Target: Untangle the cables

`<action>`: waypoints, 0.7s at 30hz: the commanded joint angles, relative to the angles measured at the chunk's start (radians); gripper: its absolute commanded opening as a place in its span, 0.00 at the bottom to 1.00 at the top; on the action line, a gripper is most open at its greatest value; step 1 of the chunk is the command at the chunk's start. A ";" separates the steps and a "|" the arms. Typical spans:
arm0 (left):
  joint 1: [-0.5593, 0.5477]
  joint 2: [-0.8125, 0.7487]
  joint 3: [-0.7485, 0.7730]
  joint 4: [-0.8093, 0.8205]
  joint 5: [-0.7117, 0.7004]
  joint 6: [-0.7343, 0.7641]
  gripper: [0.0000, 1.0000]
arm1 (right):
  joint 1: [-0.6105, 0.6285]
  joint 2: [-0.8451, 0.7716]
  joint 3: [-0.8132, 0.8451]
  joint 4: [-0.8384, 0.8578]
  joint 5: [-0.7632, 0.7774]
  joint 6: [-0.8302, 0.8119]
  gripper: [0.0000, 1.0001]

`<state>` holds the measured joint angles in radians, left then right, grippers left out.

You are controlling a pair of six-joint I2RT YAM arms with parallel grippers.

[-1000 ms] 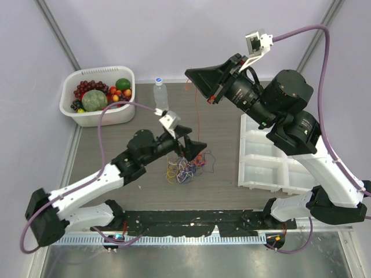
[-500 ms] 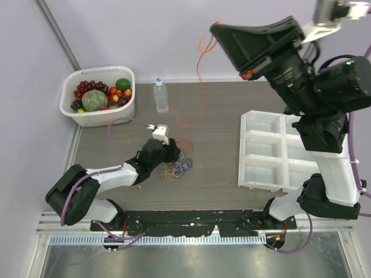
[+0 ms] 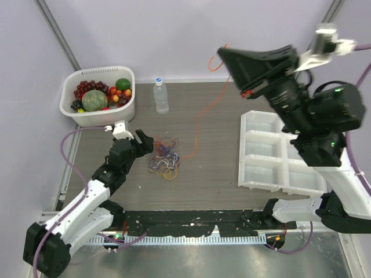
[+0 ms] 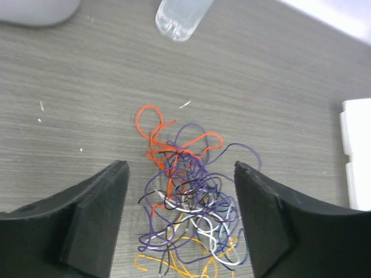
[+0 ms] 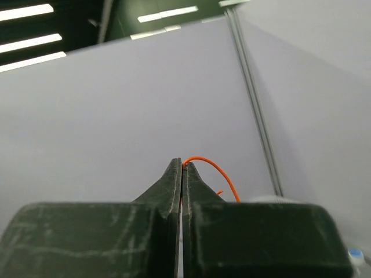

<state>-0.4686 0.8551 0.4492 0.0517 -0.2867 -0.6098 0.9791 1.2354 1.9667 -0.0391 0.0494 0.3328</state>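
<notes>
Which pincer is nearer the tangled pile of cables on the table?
Left. The left pincer is open right beside the pile; the right pincer is high up, well away from it, shut on an orange cable.

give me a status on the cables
Right hand shut on orange cable, raised high. Left hand open, facing the tangle. Nothing blocking.
</notes>
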 commanded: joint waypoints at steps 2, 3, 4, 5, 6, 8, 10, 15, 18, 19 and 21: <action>0.004 -0.161 0.147 -0.229 -0.066 0.037 0.89 | 0.001 -0.071 -0.300 -0.065 0.135 -0.055 0.01; 0.004 -0.181 0.164 -0.263 -0.065 0.051 0.91 | 0.001 -0.085 -0.387 -0.068 0.159 -0.055 0.01; 0.004 -0.198 0.183 -0.288 -0.057 0.062 0.93 | 0.004 -0.115 -0.437 -0.073 0.170 -0.049 0.01; 0.002 -0.214 0.195 -0.303 -0.034 0.071 0.94 | 0.003 -0.128 -0.510 -0.073 0.196 -0.049 0.01; 0.004 -0.229 0.201 -0.308 -0.001 0.079 0.96 | 0.003 -0.154 -0.549 -0.074 0.211 -0.043 0.01; 0.004 -0.246 0.206 -0.305 0.081 0.082 0.98 | 0.003 -0.184 -0.609 -0.102 0.273 -0.044 0.01; 0.004 -0.242 0.206 -0.293 0.159 0.073 1.00 | 0.003 -0.211 -0.632 -0.142 0.343 -0.060 0.01; 0.004 -0.160 0.250 -0.297 0.326 0.059 1.00 | 0.001 -0.270 -0.658 -0.206 0.528 -0.129 0.01; 0.004 -0.119 0.299 -0.319 0.391 0.050 1.00 | 0.000 -0.283 -0.635 -0.229 0.640 -0.195 0.01; 0.004 -0.104 0.309 -0.322 0.408 0.044 1.00 | -0.006 -0.284 -0.628 -0.231 0.659 -0.227 0.01; 0.004 -0.091 0.325 -0.322 0.438 0.033 1.00 | -0.020 -0.274 -0.597 -0.229 0.713 -0.273 0.01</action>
<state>-0.4686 0.7544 0.7017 -0.2680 0.0292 -0.5659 0.9764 0.9524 1.3048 -0.2821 0.5842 0.1783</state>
